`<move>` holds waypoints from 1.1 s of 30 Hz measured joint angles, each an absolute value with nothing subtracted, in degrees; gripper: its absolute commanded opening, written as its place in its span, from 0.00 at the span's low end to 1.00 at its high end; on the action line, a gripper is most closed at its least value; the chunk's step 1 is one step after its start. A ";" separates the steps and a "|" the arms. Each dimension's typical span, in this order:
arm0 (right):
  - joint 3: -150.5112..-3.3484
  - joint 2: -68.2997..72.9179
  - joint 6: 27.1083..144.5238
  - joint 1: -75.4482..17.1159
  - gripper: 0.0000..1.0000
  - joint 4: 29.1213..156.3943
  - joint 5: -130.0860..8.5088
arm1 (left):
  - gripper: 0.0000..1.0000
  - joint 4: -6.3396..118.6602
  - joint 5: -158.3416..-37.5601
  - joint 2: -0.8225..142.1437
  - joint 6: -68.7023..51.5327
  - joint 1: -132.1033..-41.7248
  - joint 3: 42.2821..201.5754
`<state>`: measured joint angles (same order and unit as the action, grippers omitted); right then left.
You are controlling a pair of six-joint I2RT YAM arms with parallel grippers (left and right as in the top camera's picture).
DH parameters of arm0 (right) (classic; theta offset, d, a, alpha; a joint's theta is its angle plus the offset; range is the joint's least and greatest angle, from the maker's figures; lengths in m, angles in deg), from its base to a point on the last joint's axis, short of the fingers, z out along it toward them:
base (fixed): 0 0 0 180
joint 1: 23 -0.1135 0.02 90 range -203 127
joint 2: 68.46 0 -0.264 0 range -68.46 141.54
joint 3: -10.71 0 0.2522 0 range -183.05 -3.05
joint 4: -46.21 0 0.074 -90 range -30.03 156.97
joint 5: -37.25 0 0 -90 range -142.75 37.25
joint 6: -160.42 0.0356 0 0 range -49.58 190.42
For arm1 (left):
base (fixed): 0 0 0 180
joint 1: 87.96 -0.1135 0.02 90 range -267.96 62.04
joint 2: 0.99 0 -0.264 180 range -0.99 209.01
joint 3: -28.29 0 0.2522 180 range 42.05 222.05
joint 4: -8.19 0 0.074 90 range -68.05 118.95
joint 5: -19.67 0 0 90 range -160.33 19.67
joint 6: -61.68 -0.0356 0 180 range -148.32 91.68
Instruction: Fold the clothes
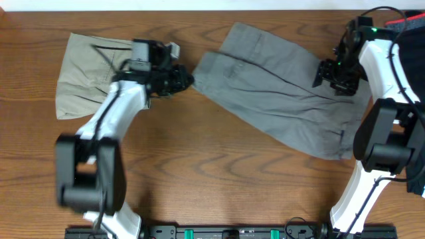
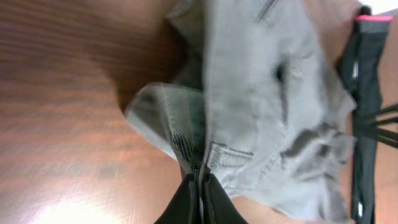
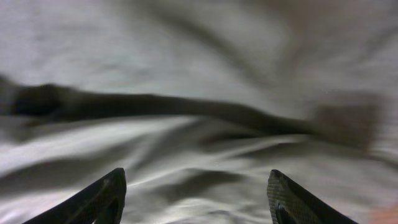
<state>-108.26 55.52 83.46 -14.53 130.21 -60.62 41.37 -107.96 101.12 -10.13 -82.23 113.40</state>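
Brown wood-grain table (image 1: 219, 179); black mounting rail (image 1: 226, 232) with green fittings along its near edge; pale strip (image 1: 166, 4) past far edge.

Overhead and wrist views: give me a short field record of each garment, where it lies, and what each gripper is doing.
grey shorts: unfolded, slanted across the middle of the table
beige shorts: lying flat on the left arm's side, apart from the grey pair
black red-trimmed garment: past the grey shorts in the left wrist view
left gripper: shut, pinching the grey shorts' edge nearest the beige pair
right gripper: open, over grey fabric at the opposite end; contact unclear
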 measured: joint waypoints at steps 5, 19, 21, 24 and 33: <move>-108.26 55.52 83.41 -11.69 0.72 132.57 -60.43 | 0.06 51.54 -105.16 90.89 -12.95 -84.76 113.47; -105.57 54.95 74.23 -11.32 0.73 138.47 -64.36 | 0.06 59.60 -97.82 87.30 -16.66 -84.91 113.47; -102.71 54.75 74.01 -11.87 0.72 134.67 -64.82 | 0.06 59.58 -97.47 87.30 -16.77 -84.91 113.47; -97.49 54.71 73.99 -12.06 0.61 128.11 -66.74 | 0.06 59.41 -97.23 87.30 -16.79 -84.91 113.47; -93.25 54.01 74.43 -12.08 0.01 125.12 -71.75 | 0.06 59.36 -96.92 87.30 -16.81 -84.91 113.47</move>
